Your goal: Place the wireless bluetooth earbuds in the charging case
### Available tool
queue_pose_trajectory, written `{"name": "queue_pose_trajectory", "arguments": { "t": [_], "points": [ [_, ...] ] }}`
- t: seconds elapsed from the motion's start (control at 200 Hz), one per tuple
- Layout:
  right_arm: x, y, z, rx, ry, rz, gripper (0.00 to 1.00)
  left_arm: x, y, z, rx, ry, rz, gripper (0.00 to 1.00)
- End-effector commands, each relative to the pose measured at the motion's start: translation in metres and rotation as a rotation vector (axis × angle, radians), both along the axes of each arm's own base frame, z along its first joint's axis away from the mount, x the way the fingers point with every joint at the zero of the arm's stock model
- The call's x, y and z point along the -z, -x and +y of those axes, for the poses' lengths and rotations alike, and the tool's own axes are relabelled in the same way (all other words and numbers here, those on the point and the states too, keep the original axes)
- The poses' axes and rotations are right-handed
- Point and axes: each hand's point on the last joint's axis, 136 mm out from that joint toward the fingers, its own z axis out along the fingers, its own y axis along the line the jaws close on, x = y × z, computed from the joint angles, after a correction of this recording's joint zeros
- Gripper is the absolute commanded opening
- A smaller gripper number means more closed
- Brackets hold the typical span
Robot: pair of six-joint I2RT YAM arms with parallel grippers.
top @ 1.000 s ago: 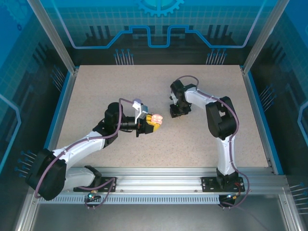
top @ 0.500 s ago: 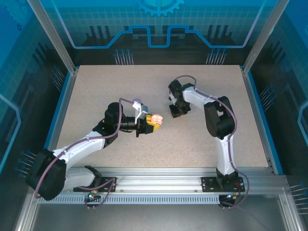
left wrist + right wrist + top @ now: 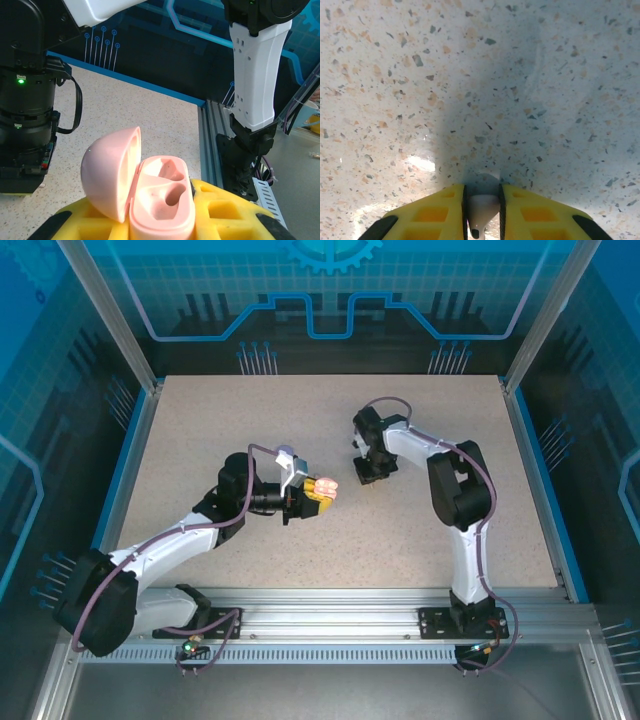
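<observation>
A pink charging case with its lid hinged open to the left sits between the yellow fingers of my left gripper, which is shut on it. Both of its wells look empty. From above, the case is held just over mid-table by the left gripper. A little to its right, my right gripper points down at the tabletop. In the right wrist view the right gripper is partly open around a pale earbud, stem toward the camera, right at the table surface.
The speckled beige tabletop is bounded by blue rails and an aluminium frame at the near edge. In the left wrist view the right arm's black wrist stands close on the left, and its white link rises at the right.
The right arm has stayed over the same spot. The left arm and the case have not moved.
</observation>
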Motion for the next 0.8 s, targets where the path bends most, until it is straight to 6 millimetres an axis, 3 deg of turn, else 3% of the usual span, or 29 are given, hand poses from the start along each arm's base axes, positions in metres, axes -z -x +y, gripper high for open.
{"name": "queue_pose_trajectory", "arguments": {
  "t": [0.0, 0.555, 0.795],
  "points": [
    [-0.010, 0.002, -0.007, 0.053, -0.046, -0.007, 0.22, -0.007, -0.009, 0.001, -0.022, 0.002, -0.045, 0.11],
    [-0.055, -0.001, -0.014, 0.131, -0.227, -0.138, 0.21, 0.016, -0.036, 0.005, -0.161, -0.048, 0.002, 0.12],
    [-0.093, 0.006, -0.006, 0.108, -0.329, -0.214, 0.21, 0.024, -0.046, 0.006, -0.204, -0.062, 0.016, 0.11]
  ]
}}
